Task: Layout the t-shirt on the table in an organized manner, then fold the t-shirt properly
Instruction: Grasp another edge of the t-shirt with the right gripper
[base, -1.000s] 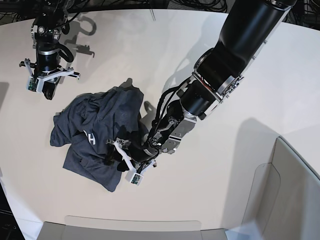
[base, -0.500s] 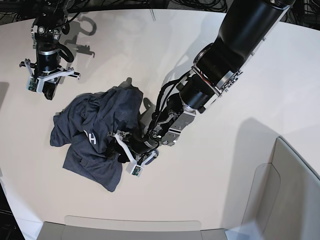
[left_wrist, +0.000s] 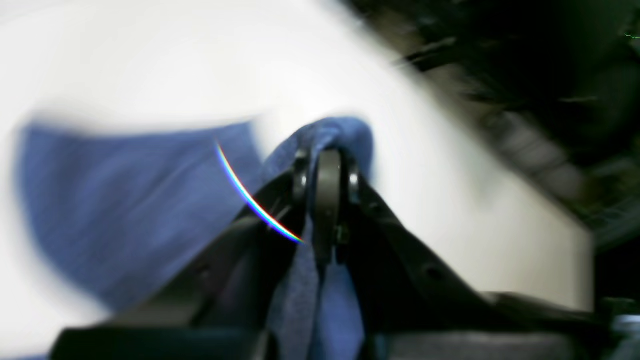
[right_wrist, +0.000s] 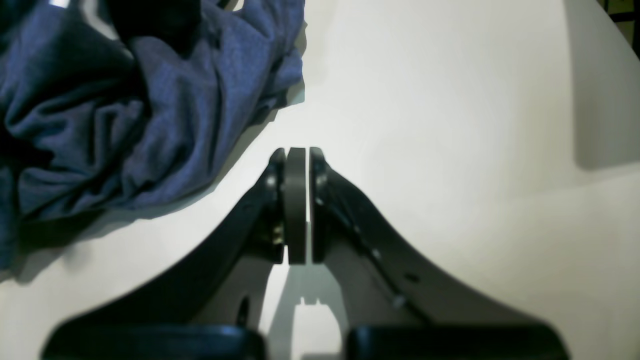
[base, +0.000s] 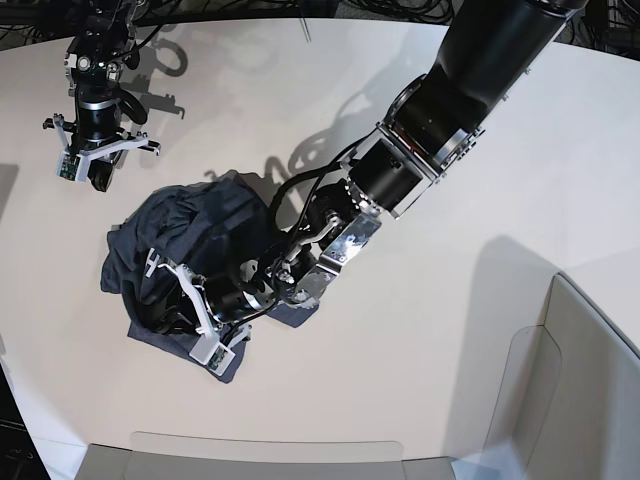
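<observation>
The dark navy-grey t-shirt (base: 205, 235) lies crumpled on the off-white table (base: 400, 380), left of the middle. My left arm reaches across it from the right. The left gripper (base: 168, 312) sits high over the shirt's near-left part. In the blurred left wrist view this gripper (left_wrist: 327, 160) is shut on a raised fold of the t-shirt (left_wrist: 130, 200). My right gripper (base: 100, 183) hangs at the far left, just beyond the shirt's far-left edge. In the right wrist view it (right_wrist: 296, 152) is shut on nothing above the bare table (right_wrist: 450, 125), with the t-shirt (right_wrist: 150, 110) to its upper left.
Pale grey translucent panels stand at the near edge (base: 260, 450) and the near right (base: 590, 380). Dark cables (base: 400, 8) lie beyond the table's curved far edge. The left arm's thick forearm (base: 450, 110) spans the middle of the table.
The left gripper has gone from open to shut on the shirt and risen, shifting a little to the left. The right arm has barely shifted.
</observation>
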